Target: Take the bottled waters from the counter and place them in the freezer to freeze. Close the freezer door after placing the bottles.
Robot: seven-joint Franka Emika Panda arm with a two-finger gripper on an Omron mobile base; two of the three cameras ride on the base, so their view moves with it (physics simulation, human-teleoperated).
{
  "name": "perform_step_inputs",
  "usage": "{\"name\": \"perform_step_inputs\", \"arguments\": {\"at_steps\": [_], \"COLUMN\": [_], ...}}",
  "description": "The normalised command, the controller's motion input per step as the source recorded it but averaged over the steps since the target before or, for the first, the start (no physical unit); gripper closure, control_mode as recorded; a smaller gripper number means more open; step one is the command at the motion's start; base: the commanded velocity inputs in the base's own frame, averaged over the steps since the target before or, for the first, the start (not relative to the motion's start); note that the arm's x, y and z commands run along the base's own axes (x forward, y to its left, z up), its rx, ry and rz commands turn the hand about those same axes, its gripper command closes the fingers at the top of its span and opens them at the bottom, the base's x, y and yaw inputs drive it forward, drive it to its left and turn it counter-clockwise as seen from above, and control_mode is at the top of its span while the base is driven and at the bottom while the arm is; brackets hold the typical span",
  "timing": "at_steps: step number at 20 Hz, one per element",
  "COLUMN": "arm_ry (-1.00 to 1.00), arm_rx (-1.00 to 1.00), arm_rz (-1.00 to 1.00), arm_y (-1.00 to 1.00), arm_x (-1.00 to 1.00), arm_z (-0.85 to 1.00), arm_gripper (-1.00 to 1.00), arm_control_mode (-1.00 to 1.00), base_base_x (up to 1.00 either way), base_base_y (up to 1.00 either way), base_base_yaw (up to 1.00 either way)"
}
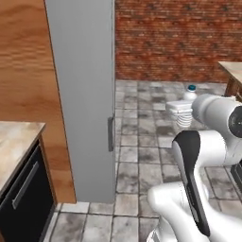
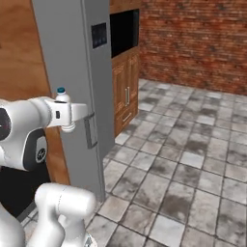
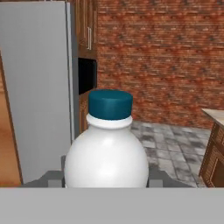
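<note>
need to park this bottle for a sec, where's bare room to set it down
Bare counter corner at the far left, bordered by the wood panel and grey fridge. Open tiled floor between fridge and brick wall. The gripper holds the white bottle in open air, well away from the fridge face and handle.

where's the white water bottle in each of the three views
Left base view: white water bottle right of centre, upper half, blue cap up, behind the arm's wrist.
Right base view: left side, blue cap and shoulder poking above the white hand.
Hand view: centre foreground, held in the claw.
Shared landmark: the grey steel refrigerator.
</note>
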Motion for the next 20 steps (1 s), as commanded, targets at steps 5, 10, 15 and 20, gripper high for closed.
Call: {"name": "perform_step_inputs", "arguments": {"at_steps": [5, 10, 15, 20], "arm_ry": [0.00, 0.00, 0.00, 0.00], "arm_rx": [0.00, 0.00, 0.00, 0.00], "arm_rz": [0.00, 0.00, 0.00, 0.00], "arm_y": [0.00, 0.00, 0.00, 0.00], "arm_x": [0.00, 0.00, 0.00, 0.00], "arm_z": [0.00, 0.00, 0.00, 0.00], "arm_gripper": [1.00, 1.00, 1.00, 1.00], "arm_control_mode": [1.00, 1.00, 1.00, 1.00], "base_base_x": [0.68, 0.73, 0.72, 0.64], "base_base_y": [-0.56, -0.73, -0.66, -0.65], "base_base_yaw": [-0.03, 0.09, 0.42, 0.69]}}
